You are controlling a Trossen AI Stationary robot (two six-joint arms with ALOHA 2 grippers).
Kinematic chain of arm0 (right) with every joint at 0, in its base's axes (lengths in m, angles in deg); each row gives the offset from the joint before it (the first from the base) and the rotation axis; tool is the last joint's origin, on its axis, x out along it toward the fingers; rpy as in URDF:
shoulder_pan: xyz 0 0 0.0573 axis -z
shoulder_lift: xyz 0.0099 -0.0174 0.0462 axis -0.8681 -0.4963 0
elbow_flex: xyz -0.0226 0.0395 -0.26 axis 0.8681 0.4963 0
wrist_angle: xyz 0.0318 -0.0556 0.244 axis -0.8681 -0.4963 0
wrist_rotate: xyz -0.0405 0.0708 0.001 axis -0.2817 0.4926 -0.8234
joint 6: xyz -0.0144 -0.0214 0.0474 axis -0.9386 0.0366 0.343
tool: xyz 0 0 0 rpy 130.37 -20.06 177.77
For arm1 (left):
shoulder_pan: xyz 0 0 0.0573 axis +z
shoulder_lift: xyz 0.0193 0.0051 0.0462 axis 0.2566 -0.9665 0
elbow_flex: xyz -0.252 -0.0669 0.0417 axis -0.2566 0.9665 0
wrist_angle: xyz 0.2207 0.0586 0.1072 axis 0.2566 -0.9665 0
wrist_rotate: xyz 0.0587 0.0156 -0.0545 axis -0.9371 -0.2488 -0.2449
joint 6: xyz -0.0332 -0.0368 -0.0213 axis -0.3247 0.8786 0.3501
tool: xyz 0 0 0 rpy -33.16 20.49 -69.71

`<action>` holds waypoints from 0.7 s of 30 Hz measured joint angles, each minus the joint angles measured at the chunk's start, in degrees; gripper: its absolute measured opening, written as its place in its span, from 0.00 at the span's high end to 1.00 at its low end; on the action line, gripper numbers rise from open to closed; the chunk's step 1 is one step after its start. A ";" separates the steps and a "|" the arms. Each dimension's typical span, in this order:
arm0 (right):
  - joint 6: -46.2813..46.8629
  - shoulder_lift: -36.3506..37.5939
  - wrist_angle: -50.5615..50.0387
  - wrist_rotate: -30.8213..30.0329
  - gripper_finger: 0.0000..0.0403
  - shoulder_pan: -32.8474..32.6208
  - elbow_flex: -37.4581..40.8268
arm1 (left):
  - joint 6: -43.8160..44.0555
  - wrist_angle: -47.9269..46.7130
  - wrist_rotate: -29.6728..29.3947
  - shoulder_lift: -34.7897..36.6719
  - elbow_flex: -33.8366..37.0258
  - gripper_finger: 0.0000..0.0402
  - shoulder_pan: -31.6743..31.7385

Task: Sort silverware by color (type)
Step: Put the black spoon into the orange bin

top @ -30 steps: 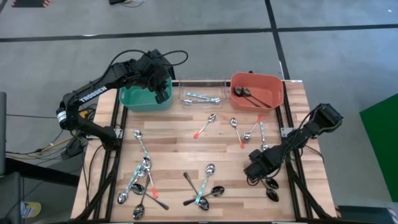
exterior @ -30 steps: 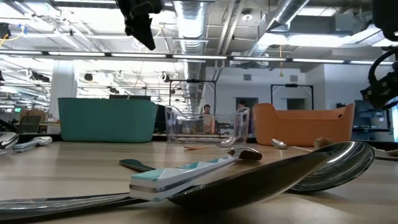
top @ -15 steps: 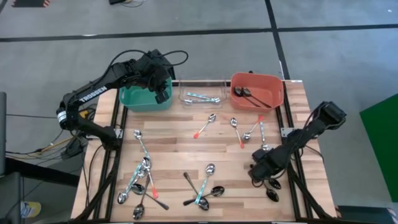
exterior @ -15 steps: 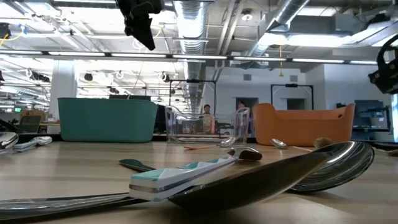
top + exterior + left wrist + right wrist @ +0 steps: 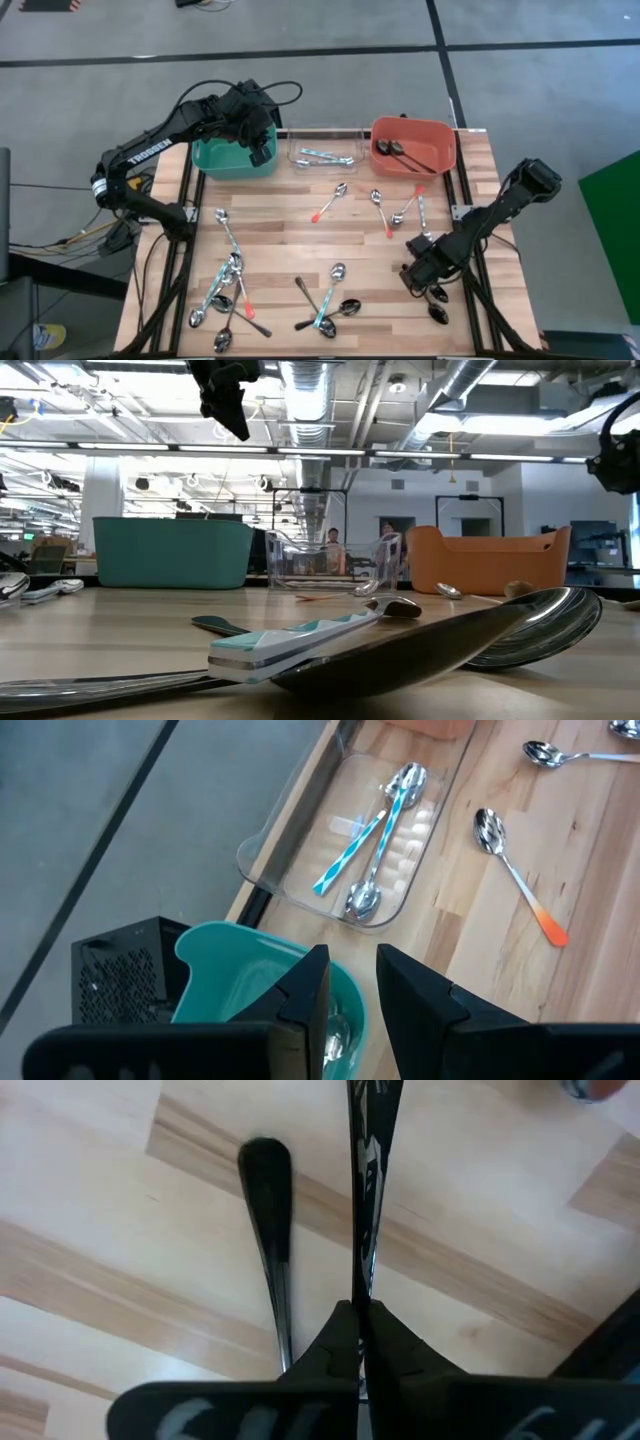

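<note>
A wooden slatted bench (image 5: 300, 240) seen from above, with 3 plastic bins along its far edge: a teal bin (image 5: 228, 160) at the left, a clear tray (image 5: 322, 150) in the middle, an orange bin (image 5: 415, 145) at the right. Sorting looks early. The clear tray holds 2 teal-handled spoons (image 5: 375, 840); the orange bin holds 2 dark-handled spoons (image 5: 395, 150).

Most silverware is not yet sorted. A loose group of orange-handled spoons (image 5: 385, 210) lies near the middle of the bench. A tangled pile of mixed spoons (image 5: 228, 295) sits at the near left corner, and a smaller cluster (image 5: 325, 300) by the near edge.

The right gripper (image 5: 362, 1315) is low near the near right corner, fingers pinched tight on a thin dark spoon handle (image 5: 365, 1170); a second dark handle (image 5: 268, 1230) lies just beside it. The left gripper (image 5: 348, 985) hovers above the teal bin, fingers slightly apart, holding nothing visible.
</note>
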 joint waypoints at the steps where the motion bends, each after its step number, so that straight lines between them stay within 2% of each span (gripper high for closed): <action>1: 0.00 0.20 -0.62 0.00 0.97 0.02 -0.03 | 0.00 0.00 -0.01 0.00 0.00 0.81 0.00; 6: -0.02 2.44 -3.42 -0.51 0.97 1.13 -0.03 | -0.02 0.00 0.00 0.00 0.00 0.81 0.01; 12: -0.65 6.94 -4.65 -5.47 0.97 4.01 -0.03 | -0.02 0.00 0.01 0.00 0.00 0.81 0.00; 21: -9.55 13.70 -4.67 -11.07 0.97 11.94 -0.05 | -0.04 0.02 0.00 0.00 0.00 0.81 0.01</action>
